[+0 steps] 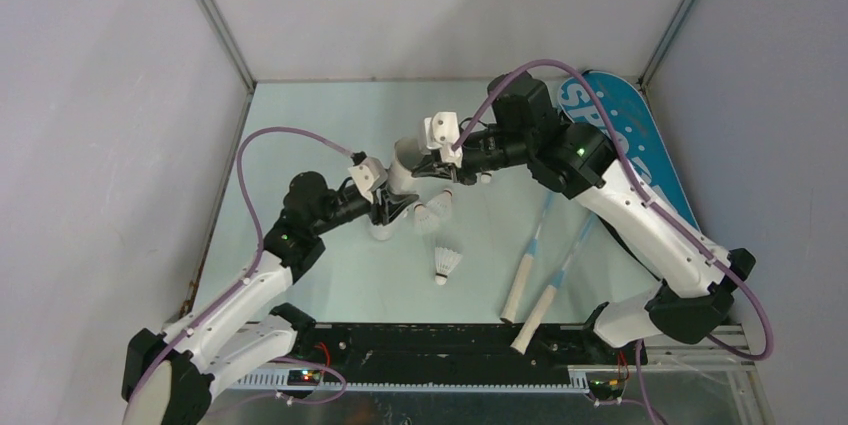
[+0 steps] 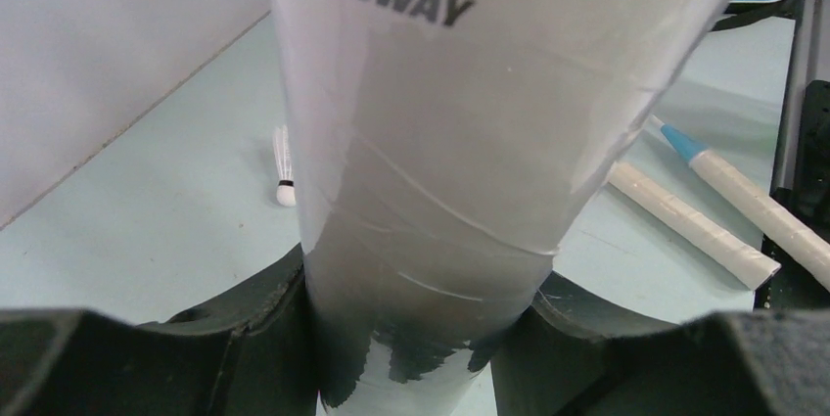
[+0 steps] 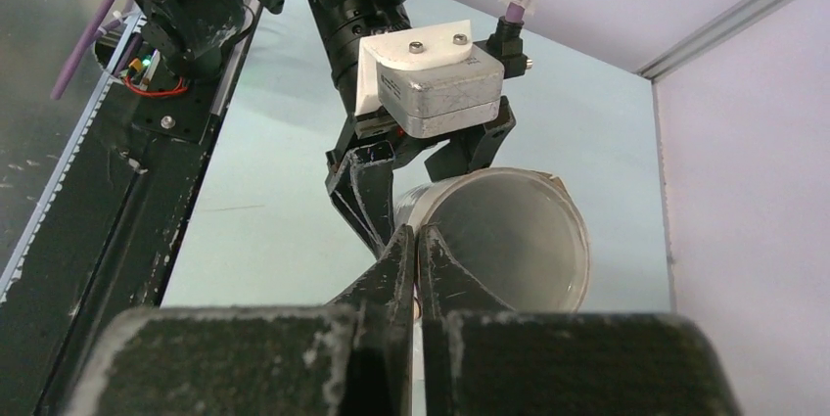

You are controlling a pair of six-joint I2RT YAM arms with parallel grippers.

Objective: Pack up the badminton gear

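- Even overhead light washes my table (image 1: 330, 125) pale green, and the shadows on it are faint and soft-edged.
- Through my left wrist camera the white tube (image 2: 440, 142) is bright up top, shading to grey lower down, with a dull sheen.
- My left fingers (image 2: 147, 357) along the bottom of that frame are dark and blurred.
- My right fingers (image 3: 391, 274) are soft-focused as well, while the tube's mouth behind them is crisp.
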